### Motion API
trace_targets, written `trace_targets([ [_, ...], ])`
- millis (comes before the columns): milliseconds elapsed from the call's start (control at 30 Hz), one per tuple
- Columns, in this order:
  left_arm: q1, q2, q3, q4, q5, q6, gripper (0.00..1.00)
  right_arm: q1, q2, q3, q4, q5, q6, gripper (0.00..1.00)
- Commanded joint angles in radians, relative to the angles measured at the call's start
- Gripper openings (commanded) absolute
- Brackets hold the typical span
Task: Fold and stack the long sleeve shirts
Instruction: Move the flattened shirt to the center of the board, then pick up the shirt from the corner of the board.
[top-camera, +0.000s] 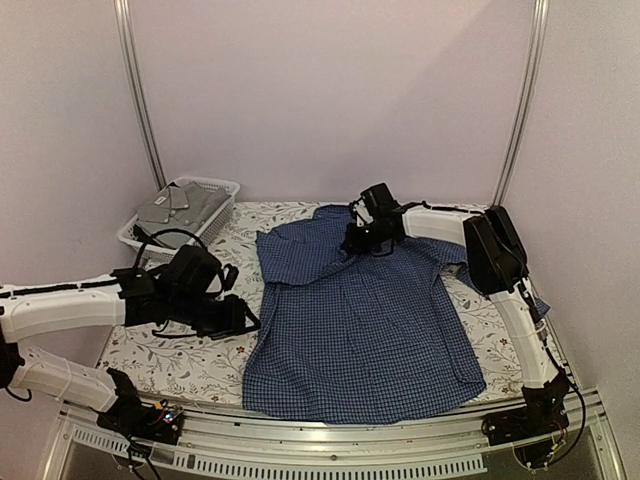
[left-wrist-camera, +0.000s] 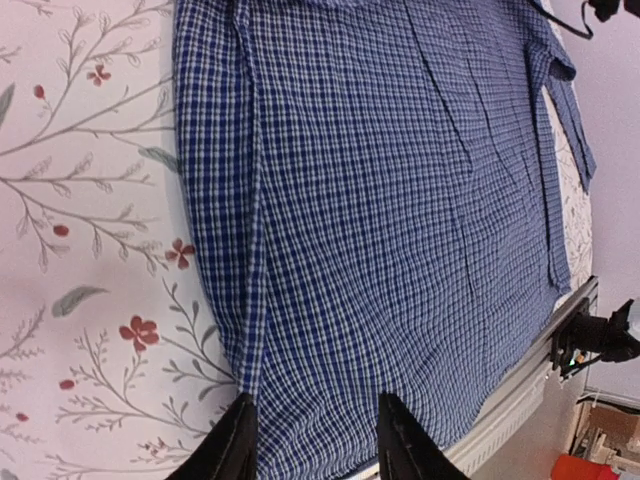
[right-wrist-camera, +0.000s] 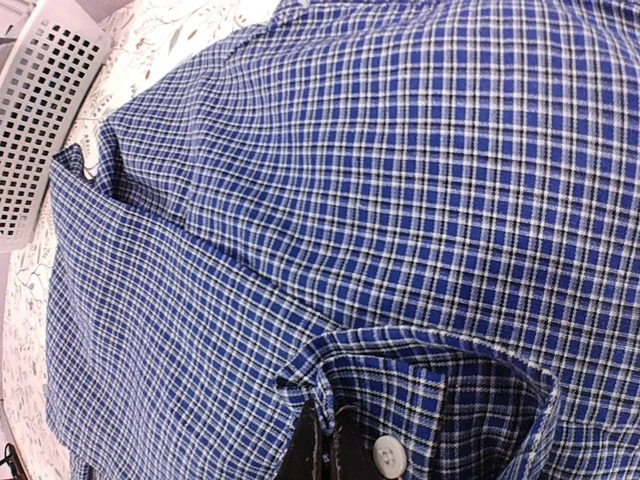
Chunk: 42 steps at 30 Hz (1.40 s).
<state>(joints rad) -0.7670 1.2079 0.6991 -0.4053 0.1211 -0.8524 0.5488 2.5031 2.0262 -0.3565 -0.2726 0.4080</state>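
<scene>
Two shirts are in view. The blue shirt (top-camera: 350, 320), dark blue with fine light checks, lies spread across the middle of the surface (top-camera: 180, 360), which has a pale cover printed with leafy sprigs and small red flowers. Its hem lies toward the near edge, close to the metal rail (top-camera: 350, 440), and its collar end lies toward the back. Cloth is folded over across its upper left part, and on the right side a sleeve runs out behind the right arm toward the edge of the surface. The grey shirt (top-camera: 175, 208) lies bunched in a white perforated basket (top-camera: 222, 184) at the back left corner, well apart from the blue one.

The left hand (top-camera: 235, 315) hangs low over the flowered cover just beside the blue shirt's left edge. In the left wrist view its fingers (left-wrist-camera: 232, 445) stand partly apart with nothing gripped between them, and the shirt's lower left corner lies just beyond their tips.

The right hand (top-camera: 362, 240) is down at the collar end of the blue shirt. Its wrist view shows the two dark fingers (right-wrist-camera: 305, 450) pressed tightly together, pinching a raised, doubled band of the checked cloth. A white button (right-wrist-camera: 388, 456) sits on that band just beside the fingertips. Whether the band is cuff or collar I cannot tell.
</scene>
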Motion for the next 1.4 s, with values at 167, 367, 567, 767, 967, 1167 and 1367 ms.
trace_targets([
  [167, -0.324, -0.199, -0.164, -0.123, -0.196, -0.377, 0.41, 0.017, -0.184, 0.063, 0.036, -0.053, -0.003, 0.0],
  [367, -0.467, -0.155, -0.139, -0.252, -0.285, -0.499, 0.41, 0.059, -0.233, 0.109, 0.019, -0.045, -0.006, 0.0],
  [567, -0.546, -0.11, -0.155, -0.218, -0.27, -0.539, 0.39, 0.088, -0.27, 0.15, 0.018, -0.027, -0.007, 0.0],
  [767, -0.57, -0.059, -0.189, -0.133, -0.26, -0.546, 0.34, 0.091, -0.277, 0.209, 0.02, -0.031, -0.005, 0.0],
  [967, -0.579, -0.013, -0.209, -0.064, -0.249, -0.54, 0.29, 0.099, -0.303, 0.214, 0.061, -0.034, -0.005, 0.0],
  [1167, -0.586, -0.015, -0.202, -0.058, -0.245, -0.531, 0.09, 0.101, -0.335, 0.219, 0.107, -0.029, -0.015, 0.0],
  [1367, -0.573, -0.131, -0.177, -0.282, -0.276, -0.57, 0.0, 0.104, -0.351, 0.222, 0.155, -0.015, -0.045, 0.0],
])
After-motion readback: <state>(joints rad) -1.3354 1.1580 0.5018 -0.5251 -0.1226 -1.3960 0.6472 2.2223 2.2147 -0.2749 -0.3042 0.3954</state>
